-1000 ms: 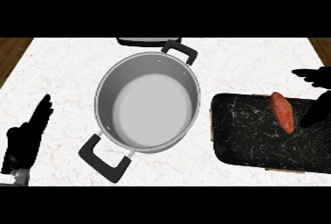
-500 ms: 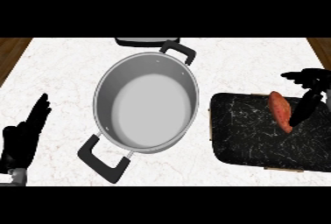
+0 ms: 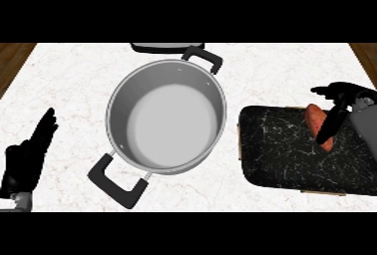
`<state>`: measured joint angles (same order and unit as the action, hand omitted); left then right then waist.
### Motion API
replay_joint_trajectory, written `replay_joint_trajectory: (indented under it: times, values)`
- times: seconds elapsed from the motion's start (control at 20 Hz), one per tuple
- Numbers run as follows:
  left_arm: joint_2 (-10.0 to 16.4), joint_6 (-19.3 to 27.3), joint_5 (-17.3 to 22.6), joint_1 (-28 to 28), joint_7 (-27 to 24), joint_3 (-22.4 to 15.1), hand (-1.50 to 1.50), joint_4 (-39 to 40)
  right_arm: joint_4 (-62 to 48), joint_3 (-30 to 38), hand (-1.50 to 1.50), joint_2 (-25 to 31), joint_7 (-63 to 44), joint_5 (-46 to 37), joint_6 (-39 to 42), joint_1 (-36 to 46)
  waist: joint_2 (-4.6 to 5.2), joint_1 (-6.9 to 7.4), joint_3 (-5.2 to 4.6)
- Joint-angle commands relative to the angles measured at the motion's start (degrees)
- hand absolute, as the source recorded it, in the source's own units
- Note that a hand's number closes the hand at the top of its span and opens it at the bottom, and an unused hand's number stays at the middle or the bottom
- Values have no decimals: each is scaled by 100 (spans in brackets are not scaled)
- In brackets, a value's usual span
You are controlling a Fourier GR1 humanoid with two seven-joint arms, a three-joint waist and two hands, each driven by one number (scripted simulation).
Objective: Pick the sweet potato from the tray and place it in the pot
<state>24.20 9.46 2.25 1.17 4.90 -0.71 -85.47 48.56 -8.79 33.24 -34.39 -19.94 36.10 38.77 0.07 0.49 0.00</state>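
The sweet potato (image 3: 313, 118) lies on the dark tray (image 3: 287, 154) at the right of the frame. The right hand (image 3: 344, 94) hangs over it, fingers spread and not yet closed. This looks like the grasp step; next it must close, lift and cross left to the pot (image 3: 169, 124). The left hand (image 3: 29, 154) rests open at lower left of the desk (image 3: 66, 84).

Left of the pot (image 3: 165, 117): matte black left hand (image 3: 28, 157), tapered fingers, grey wrist section (image 3: 21, 202). Right of the pot: black right hand (image 3: 341, 98), grey forearm (image 3: 366, 125).
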Motion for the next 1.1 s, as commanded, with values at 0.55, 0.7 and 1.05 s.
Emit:
replay_joint_trajectory:
  times: [0.55,0.7,1.05]
  values:
    - [-207,-479,-218,-139,254,330,0,-55,-931,113,150,-291,1090,-1001,-59,-83,6,6,2]
    - [-357,-390,-348,55,104,298,0,-130,-795,104,150,-65,1794,-1172,-226,-298,1,-5,2]
    - [-612,-339,-596,-278,211,357,0,115,-985,304,150,-341,1658,-1455,-284,24,0,-27,0]
